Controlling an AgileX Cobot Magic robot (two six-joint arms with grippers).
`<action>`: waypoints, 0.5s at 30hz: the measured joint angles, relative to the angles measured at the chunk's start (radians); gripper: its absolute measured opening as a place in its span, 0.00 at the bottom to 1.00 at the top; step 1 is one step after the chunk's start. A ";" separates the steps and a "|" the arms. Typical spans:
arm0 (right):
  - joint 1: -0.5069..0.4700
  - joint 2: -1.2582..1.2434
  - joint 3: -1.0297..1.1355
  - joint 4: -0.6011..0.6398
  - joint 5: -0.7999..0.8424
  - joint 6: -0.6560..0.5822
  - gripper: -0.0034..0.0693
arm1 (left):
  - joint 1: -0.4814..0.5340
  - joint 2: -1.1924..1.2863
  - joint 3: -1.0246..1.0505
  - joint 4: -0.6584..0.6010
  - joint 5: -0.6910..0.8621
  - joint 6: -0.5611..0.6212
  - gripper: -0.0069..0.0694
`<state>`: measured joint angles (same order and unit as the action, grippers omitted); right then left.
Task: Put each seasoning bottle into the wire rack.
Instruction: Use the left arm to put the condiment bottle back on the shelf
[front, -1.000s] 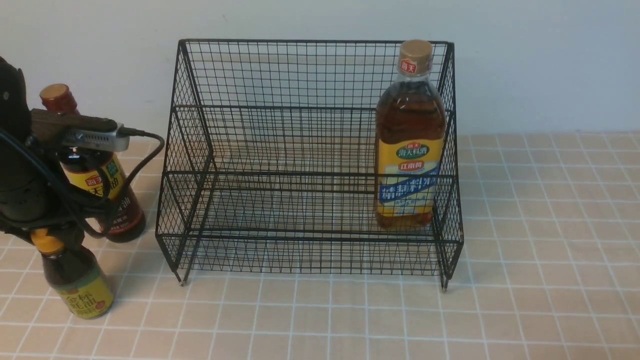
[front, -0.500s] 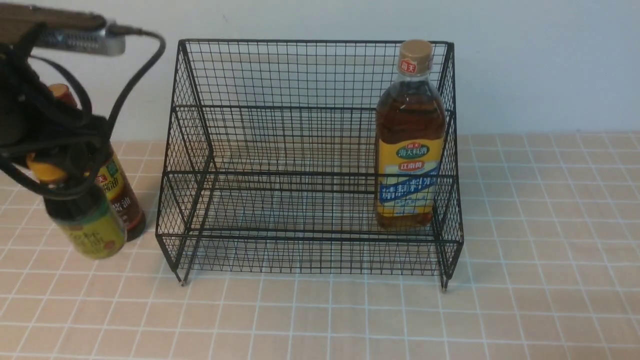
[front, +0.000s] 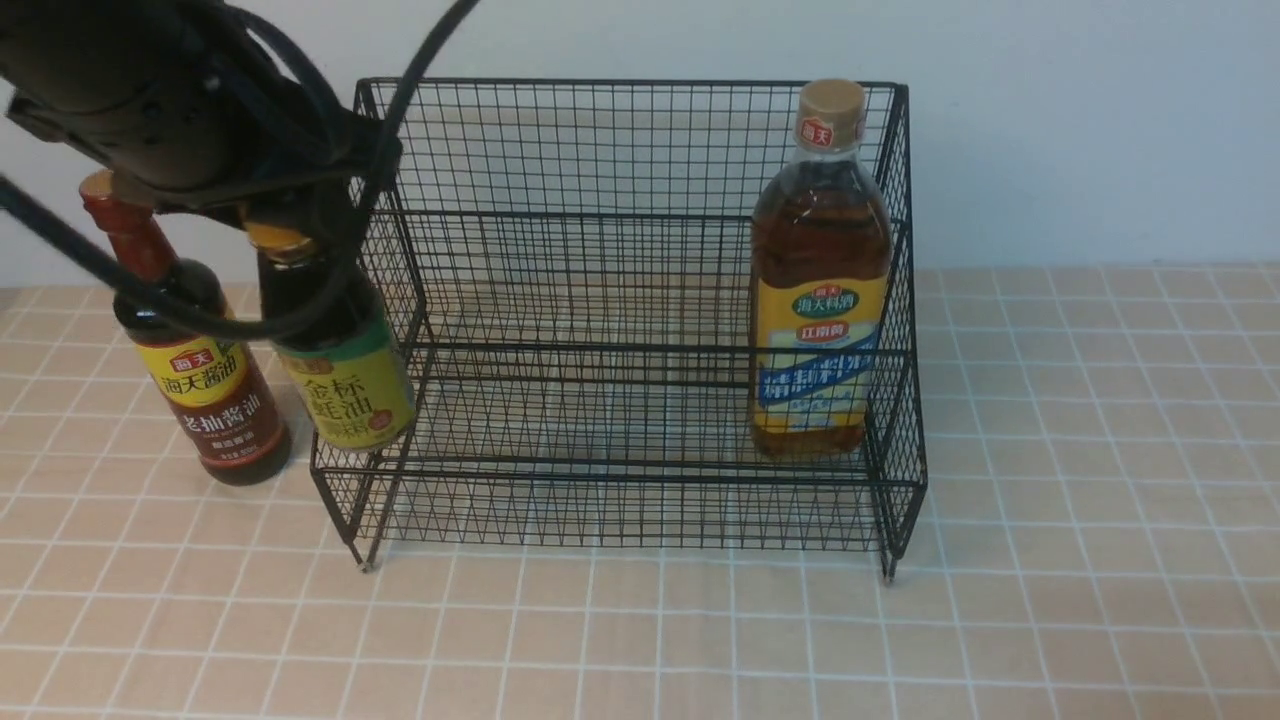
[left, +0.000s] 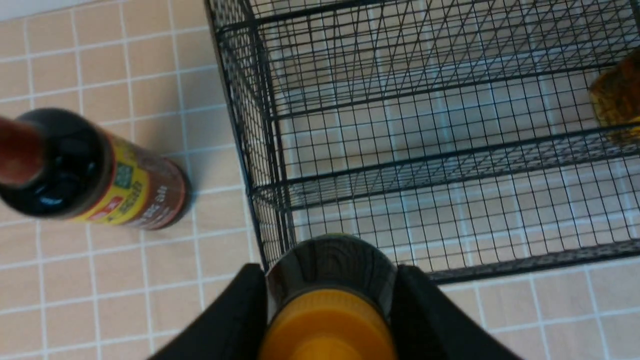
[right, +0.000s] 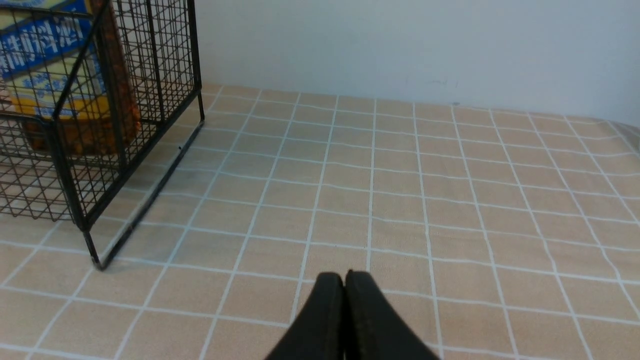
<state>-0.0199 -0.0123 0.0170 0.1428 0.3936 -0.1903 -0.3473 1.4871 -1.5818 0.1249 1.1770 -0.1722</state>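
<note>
Lifted since a second ago, the small bottle (front: 340, 370) now hangs at the wire rack's (front: 620, 150) front left corner, grasped at its neck by the left claw (front: 285, 240). The amber bottle (front: 820, 290) stands at the right end of the lower tier. The soy bottle (front: 200, 370) stands on the worktop (front: 1100, 500), left of the rack. The right claw (right: 345, 285) is clenched, empty.

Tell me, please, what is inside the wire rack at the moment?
Only the amber bottle stands inside the rack, upright at the lower tier's right end. The small yellow-capped bottle hangs at the left front corner, hiding the mesh behind it.
</note>
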 joint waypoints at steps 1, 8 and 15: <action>0.000 0.000 0.000 0.000 0.000 0.000 0.03 | -0.001 0.020 0.000 0.002 -0.015 -0.005 0.47; 0.000 0.000 0.000 0.000 0.000 0.000 0.03 | -0.001 0.139 0.000 0.001 -0.062 -0.025 0.47; 0.000 0.000 0.000 0.000 0.000 0.000 0.03 | -0.002 0.234 0.000 -0.001 -0.059 -0.027 0.47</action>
<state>-0.0199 -0.0123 0.0170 0.1428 0.3936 -0.1903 -0.3493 1.7211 -1.5818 0.1243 1.1183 -0.1992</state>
